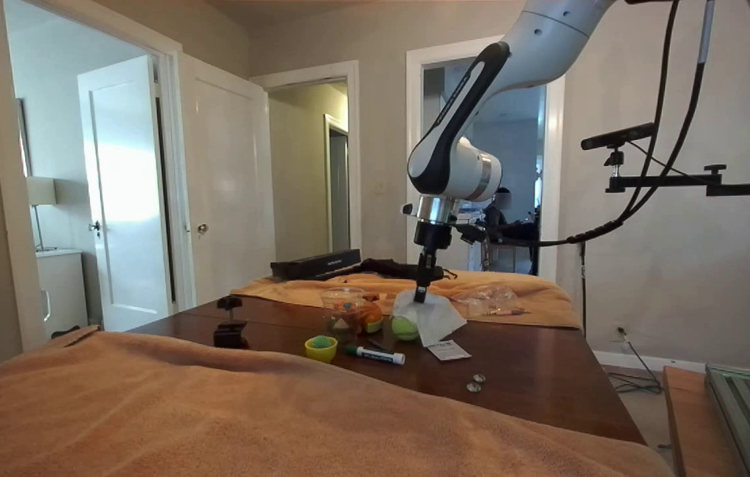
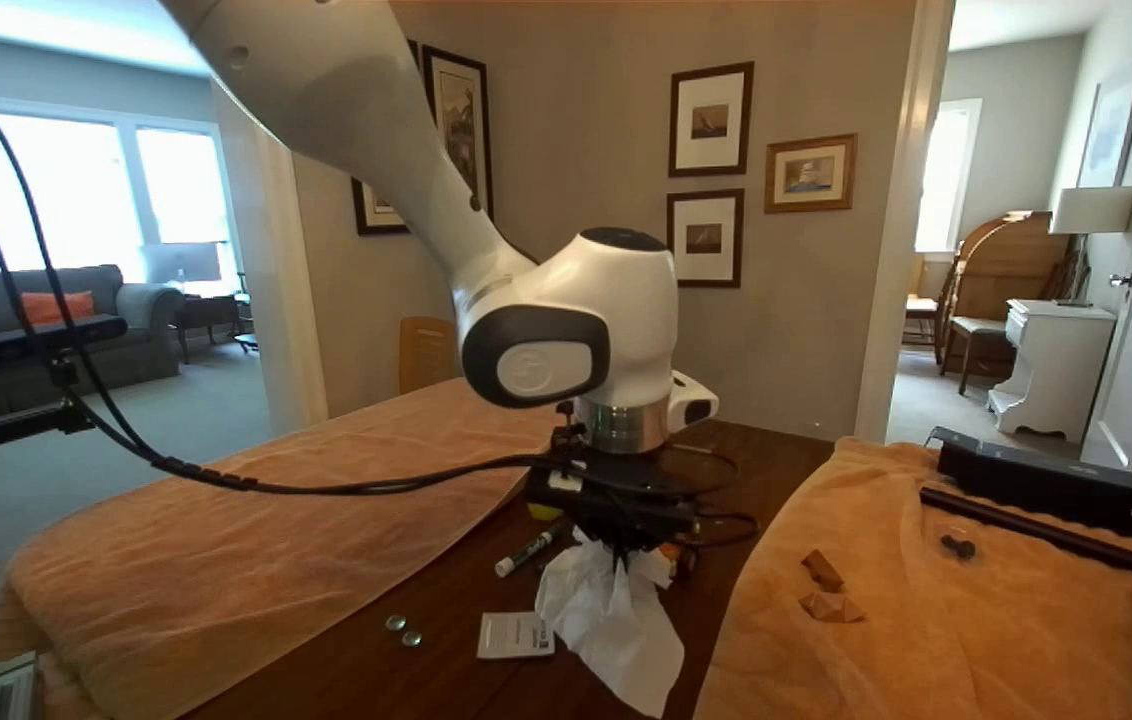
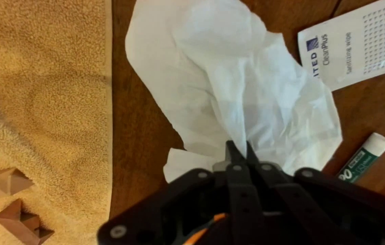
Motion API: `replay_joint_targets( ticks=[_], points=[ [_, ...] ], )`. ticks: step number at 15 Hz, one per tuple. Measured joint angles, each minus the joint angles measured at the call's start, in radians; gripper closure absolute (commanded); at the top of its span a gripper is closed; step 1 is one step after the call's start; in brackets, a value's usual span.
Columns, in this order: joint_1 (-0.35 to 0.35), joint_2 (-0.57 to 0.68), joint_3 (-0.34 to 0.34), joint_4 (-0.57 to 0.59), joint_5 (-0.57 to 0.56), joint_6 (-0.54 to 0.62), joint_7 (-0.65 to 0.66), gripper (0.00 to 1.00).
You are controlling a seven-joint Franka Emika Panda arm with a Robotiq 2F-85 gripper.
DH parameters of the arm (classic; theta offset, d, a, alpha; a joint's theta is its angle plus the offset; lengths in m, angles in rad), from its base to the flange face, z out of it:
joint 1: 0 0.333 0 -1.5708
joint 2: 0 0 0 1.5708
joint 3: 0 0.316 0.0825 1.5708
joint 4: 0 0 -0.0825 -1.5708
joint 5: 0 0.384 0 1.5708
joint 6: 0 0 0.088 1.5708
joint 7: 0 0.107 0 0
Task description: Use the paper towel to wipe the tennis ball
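The white crumpled paper towel (image 1: 441, 318) hangs from my gripper (image 1: 421, 295) over the dark table. It spreads below the fingers in an exterior view (image 2: 616, 625) and fills the middle of the wrist view (image 3: 219, 71). My gripper in the wrist view (image 3: 243, 149) is shut on a pinched fold of it. The yellow-green tennis ball (image 1: 405, 328) sits on the table right beside the towel's edge; I cannot tell if they touch. The ball is hidden in the wrist view and in the exterior view where the gripper and towel block it.
A sanitizing wipe packet (image 1: 448, 350) lies beside the towel. A green-and-white marker (image 1: 378, 356), a yellow cup (image 1: 321, 350), a clear container (image 1: 342, 301) and an orange item (image 1: 372, 316) stand near the ball. Glass beads (image 1: 474, 387) lie nearer. Orange cloths (image 2: 886, 640) cover both table ends.
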Motion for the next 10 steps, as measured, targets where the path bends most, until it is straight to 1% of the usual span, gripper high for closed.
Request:
replay_joint_targets(
  ticks=[2,5,10],
  points=[
    [0.0,-0.046,0.004,-0.025,0.003,-0.006,0.0,1.0],
    [0.009,-0.093,0.008,-0.045,0.004,-0.06,0.0,1.0],
    [0.039,-0.112,0.008,-0.054,0.005,-0.106,-0.004,1.0]
  ],
)
